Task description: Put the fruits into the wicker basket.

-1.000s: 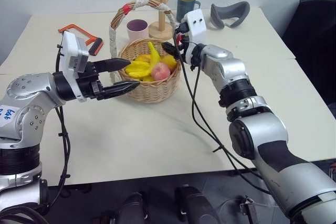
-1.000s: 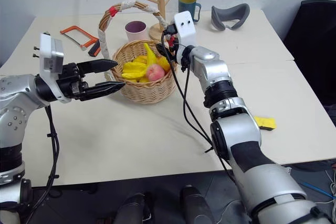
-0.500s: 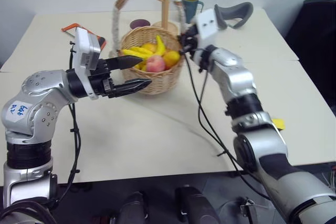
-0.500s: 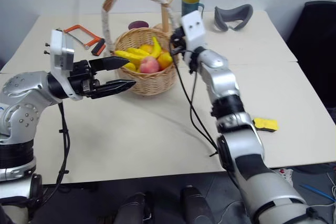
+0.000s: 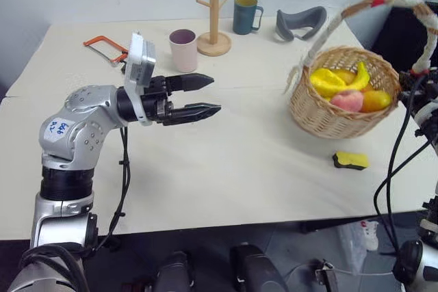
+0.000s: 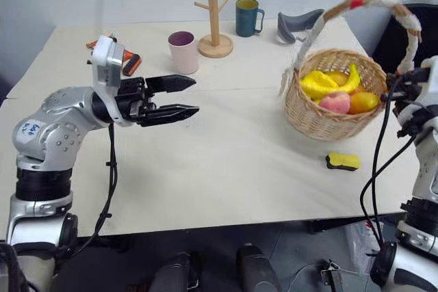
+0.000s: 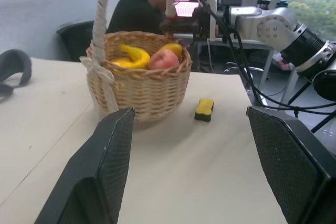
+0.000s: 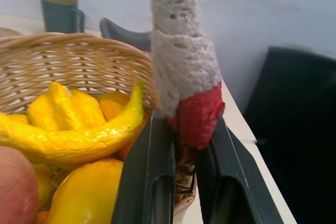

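Note:
The wicker basket hangs in the air over the right side of the table. It holds the fruits: a curved banana, a pink-red peach, a yellow mango-like fruit and an orange one. My right gripper is shut on the foot of the basket's handle, where red tape wraps it, at the basket's right rim. Over the table's left middle my left gripper hangs open and points level toward the basket, well apart from it, with nothing between its fingers.
A yellow-and-black sponge lies in front of the basket. At the back stand a pinkish cup, a wooden mug tree, a teal mug and a grey curved object. An orange hacksaw lies back left. A person sits beyond the table's right end.
My right gripper has swung the basket, with the fruits in it, from beside the mug tree to the right side of the table. My left gripper has drifted slightly to the right.

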Controlling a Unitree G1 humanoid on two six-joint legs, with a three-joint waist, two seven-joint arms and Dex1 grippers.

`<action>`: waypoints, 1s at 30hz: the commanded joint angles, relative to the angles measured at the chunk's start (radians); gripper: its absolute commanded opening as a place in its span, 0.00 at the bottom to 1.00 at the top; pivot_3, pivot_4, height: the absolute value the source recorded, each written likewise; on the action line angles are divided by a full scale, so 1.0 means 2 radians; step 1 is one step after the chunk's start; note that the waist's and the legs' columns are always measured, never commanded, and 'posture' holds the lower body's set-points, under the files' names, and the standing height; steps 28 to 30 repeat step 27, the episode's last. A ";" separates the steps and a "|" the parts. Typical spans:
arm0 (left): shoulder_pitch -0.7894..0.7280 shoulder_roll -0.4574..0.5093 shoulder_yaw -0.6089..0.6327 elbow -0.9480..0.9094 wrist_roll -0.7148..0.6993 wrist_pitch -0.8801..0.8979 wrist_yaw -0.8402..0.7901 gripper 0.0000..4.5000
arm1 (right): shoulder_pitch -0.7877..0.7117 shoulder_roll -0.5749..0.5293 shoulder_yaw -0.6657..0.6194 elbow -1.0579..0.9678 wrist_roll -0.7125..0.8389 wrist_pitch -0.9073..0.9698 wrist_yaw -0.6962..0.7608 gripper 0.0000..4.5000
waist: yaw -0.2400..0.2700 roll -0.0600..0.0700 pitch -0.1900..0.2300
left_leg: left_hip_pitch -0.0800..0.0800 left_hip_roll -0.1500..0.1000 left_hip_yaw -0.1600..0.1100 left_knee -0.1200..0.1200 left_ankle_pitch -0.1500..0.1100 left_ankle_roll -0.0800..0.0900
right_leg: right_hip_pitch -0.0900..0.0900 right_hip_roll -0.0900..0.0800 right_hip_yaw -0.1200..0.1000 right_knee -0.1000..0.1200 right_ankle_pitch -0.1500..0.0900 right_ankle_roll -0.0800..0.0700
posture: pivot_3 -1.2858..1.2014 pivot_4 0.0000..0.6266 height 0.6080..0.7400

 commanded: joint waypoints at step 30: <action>-0.024 0.022 0.018 0.050 0.011 -0.029 -0.072 0.79 | 0.425 -0.230 -0.412 -0.106 0.180 0.200 0.382 0.91 | 0.010 -0.001 0.001 | 0.009 0.001 -0.001 -0.001 -0.006 0.004 | 0.014 0.005 0.007 -0.012 0.001 0.003 | 0.52 0.24 1.00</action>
